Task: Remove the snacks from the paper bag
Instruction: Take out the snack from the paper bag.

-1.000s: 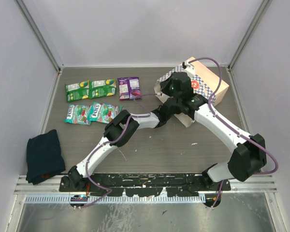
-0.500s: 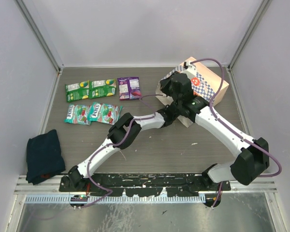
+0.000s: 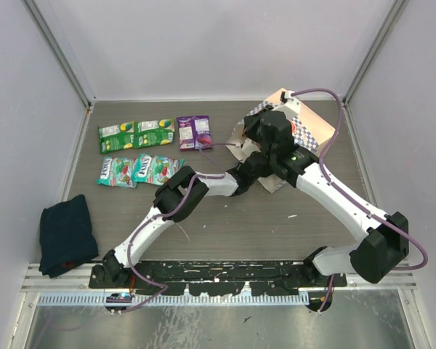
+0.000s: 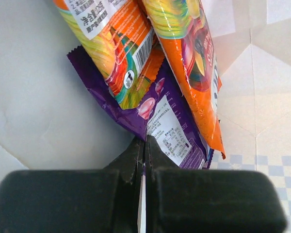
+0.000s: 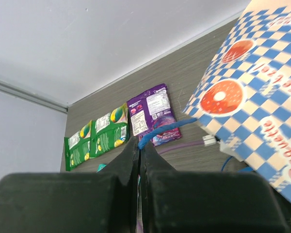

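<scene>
The paper bag (image 3: 305, 127) lies tipped at the back right, mouth facing left, its checkered side (image 5: 252, 92) showing at the right of the right wrist view. My right gripper (image 5: 141, 145) is shut on the bag's blue cord handle (image 5: 167, 129). My left gripper (image 4: 145, 144) reaches inside the bag's cream interior (image 4: 43, 97) and is shut on the edge of a purple snack packet (image 4: 172, 128). Two orange-yellow packets (image 4: 111, 43) (image 4: 191, 53) lie over it. In the top view the left fingers are hidden in the bag's mouth.
Snacks lie in rows at the back left: two green packets (image 3: 116, 137) (image 3: 155, 133), a purple one (image 3: 195, 132) and two teal ones (image 3: 116, 171) (image 3: 156, 169). A dark blue cloth (image 3: 67, 234) sits at the near left. Grey walls enclose the table.
My left gripper has gone from open to shut on the purple packet inside the bag. The right arm has shifted a little and the bag has tilted with the held handle.
</scene>
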Controlling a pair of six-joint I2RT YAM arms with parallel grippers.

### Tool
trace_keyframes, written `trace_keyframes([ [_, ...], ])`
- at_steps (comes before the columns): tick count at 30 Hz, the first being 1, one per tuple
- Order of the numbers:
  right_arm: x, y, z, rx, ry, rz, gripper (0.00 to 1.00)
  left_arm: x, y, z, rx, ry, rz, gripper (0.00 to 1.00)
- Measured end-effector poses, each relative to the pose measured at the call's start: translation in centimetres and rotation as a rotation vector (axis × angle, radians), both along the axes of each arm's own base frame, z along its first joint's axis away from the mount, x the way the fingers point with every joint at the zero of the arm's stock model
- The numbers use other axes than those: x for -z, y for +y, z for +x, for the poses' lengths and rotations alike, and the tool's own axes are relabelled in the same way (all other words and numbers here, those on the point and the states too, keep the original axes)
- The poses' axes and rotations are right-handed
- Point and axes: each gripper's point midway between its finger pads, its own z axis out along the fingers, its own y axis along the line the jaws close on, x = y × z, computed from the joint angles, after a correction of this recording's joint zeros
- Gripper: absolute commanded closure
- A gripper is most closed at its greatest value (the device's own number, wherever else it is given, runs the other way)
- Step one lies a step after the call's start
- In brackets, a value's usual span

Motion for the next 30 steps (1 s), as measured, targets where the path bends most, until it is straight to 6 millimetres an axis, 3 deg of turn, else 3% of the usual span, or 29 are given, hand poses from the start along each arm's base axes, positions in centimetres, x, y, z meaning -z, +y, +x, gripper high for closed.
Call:
trace_keyframes([
  [10, -0.5, -1.7, 1.0, 0.041, -0.029, -0.035, 1.0, -1.6, 4.6, -1.5, 0.034, -0.075, 0.113, 1.0],
  [23, 0.0, -6.1, 3.0, 0.129, -0.034, -0.036, 1.0, -9.3, 6.9, -3.4, 0.148, -0.152, 0.094, 1.0],
  [30, 1.1, -6.6, 3.2, 0.12, -0.016, -0.046, 1.0, -8.4, 9.9, -3.5, 0.207, -0.105, 0.077, 1.0],
])
